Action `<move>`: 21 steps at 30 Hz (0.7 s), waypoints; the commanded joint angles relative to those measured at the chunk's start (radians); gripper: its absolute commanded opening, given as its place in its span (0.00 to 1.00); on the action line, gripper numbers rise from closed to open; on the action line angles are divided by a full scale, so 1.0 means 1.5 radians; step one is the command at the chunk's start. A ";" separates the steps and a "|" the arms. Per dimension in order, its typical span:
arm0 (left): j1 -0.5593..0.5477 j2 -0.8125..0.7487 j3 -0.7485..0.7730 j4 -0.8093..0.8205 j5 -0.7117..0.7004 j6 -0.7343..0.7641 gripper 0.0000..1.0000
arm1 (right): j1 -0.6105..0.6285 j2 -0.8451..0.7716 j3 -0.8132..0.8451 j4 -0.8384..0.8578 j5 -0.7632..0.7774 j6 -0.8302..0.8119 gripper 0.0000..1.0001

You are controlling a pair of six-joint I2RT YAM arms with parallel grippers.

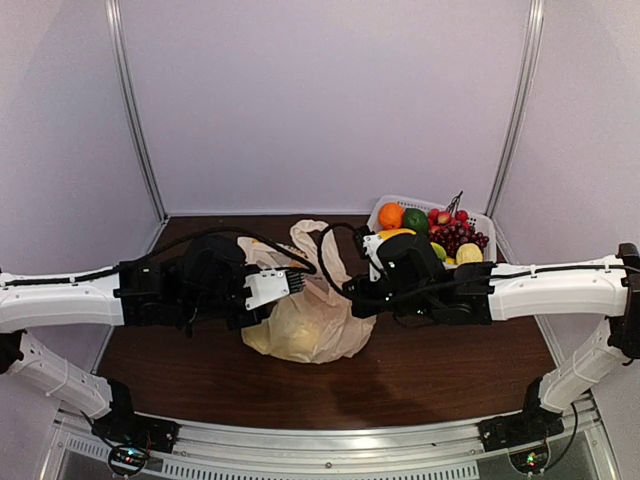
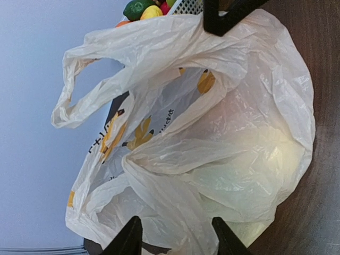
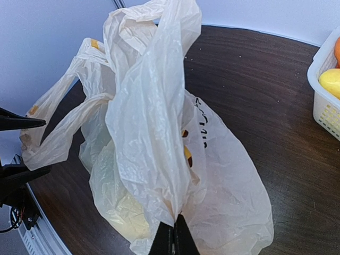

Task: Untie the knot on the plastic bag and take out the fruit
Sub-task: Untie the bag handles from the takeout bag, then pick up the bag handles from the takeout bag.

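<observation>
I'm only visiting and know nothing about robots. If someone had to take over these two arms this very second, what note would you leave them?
Left gripper: jaws apart with bag plastic between them; no firm grip evident.
Right gripper: shut on a fold of the plastic bag.
Bag sits mid-table; white basket at the right rear.
Done: no knot visible, the handles hang loose.
Left to do: spread the mouth and take out the fruit, seen only as a pale yellow shape through the plastic.

Dark wood table [image 1: 430,370], pale lilac walls [image 1: 320,100], metal corner posts [image 1: 135,110], aluminium rail [image 1: 330,450] at near edge
</observation>
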 commanded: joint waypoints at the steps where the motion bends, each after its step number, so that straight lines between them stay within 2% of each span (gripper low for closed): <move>1: -0.002 0.020 -0.005 0.030 -0.058 0.014 0.43 | -0.004 -0.021 0.008 0.005 -0.007 0.005 0.00; 3: -0.002 0.028 -0.002 0.030 -0.075 0.013 0.28 | -0.004 -0.024 0.006 0.004 -0.004 0.006 0.00; 4: -0.003 0.030 -0.001 0.030 -0.086 0.011 0.17 | -0.005 -0.029 0.005 0.003 0.001 0.008 0.00; 7: -0.002 0.024 0.002 0.038 -0.113 0.004 0.01 | -0.012 -0.045 -0.011 0.008 0.016 0.032 0.00; 13: 0.000 -0.070 -0.010 0.104 -0.136 -0.005 0.00 | -0.058 -0.113 -0.085 0.019 0.056 0.113 0.00; 16: 0.007 -0.134 -0.029 0.136 -0.117 -0.008 0.00 | -0.090 -0.158 -0.136 0.034 0.064 0.149 0.04; 21: 0.009 -0.215 -0.061 0.149 -0.008 -0.012 0.00 | -0.123 -0.203 -0.163 0.007 0.068 0.150 0.26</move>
